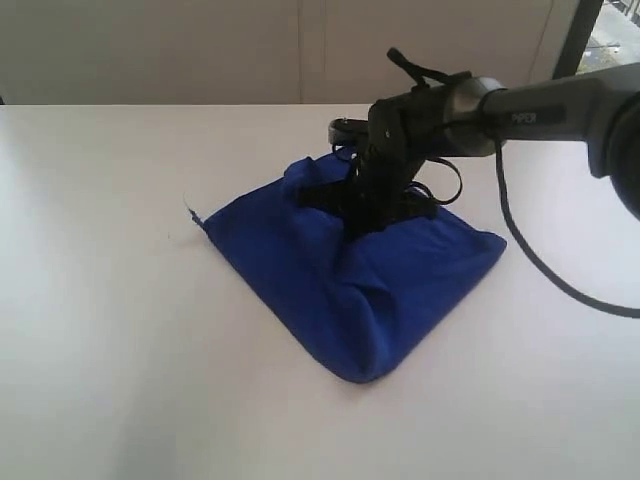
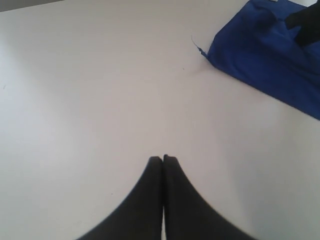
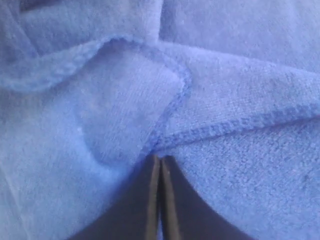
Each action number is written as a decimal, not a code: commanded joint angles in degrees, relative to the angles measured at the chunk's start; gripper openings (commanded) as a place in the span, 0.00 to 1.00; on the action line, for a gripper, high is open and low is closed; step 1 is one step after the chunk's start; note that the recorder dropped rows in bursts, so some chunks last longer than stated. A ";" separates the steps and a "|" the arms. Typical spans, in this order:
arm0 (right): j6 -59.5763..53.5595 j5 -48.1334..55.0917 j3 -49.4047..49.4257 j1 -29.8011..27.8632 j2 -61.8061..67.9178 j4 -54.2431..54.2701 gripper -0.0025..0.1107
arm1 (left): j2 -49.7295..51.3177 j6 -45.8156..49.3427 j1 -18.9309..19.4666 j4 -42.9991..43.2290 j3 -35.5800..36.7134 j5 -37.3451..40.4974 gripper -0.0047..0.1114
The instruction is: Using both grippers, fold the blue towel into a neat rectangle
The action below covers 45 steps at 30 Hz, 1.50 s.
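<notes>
With right gripper (image 3: 160,160) pressed together, perhaps nipping blue towel (image 1: 300,270), and left gripper (image 2: 163,160) closed, off-cloth: draw slowly, match edges.

White table (image 1: 100,380) with the blue towel (image 1: 410,285) sitting about mid-frame, kind of a lopsided diamond and pretty rumpled. There's a little loose thread (image 1: 190,210) sticking off its left corner. The right arm (image 1: 545,105) comes in from the upper right, and the right gripper (image 1: 362,222) is down in the bunched-up folds near the towel's top; can't make out its fingertips. A black cable (image 1: 530,255) droops in a loop on the right.
</notes>
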 commanded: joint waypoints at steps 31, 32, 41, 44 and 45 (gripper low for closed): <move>-33.99 18.51 15.91 -3.53 -6.93 17.05 0.02 | -0.50 -0.24 0.06 -0.86 0.27 0.42 0.04; -33.99 18.51 15.91 -2.80 -7.05 17.88 0.02 | -0.50 -0.24 0.06 -0.86 0.27 0.42 0.04; -33.89 16.78 15.80 -0.60 -10.67 17.76 0.02 | -0.50 -0.24 0.06 -0.86 0.27 0.42 0.04; -33.65 14.47 15.80 -1.10 -13.08 14.93 0.02 | -0.50 -0.24 0.06 -0.86 0.27 0.42 0.04; -33.65 13.88 15.80 -1.40 -13.69 13.61 0.02 | -0.50 -0.24 0.06 -0.86 0.27 0.42 0.04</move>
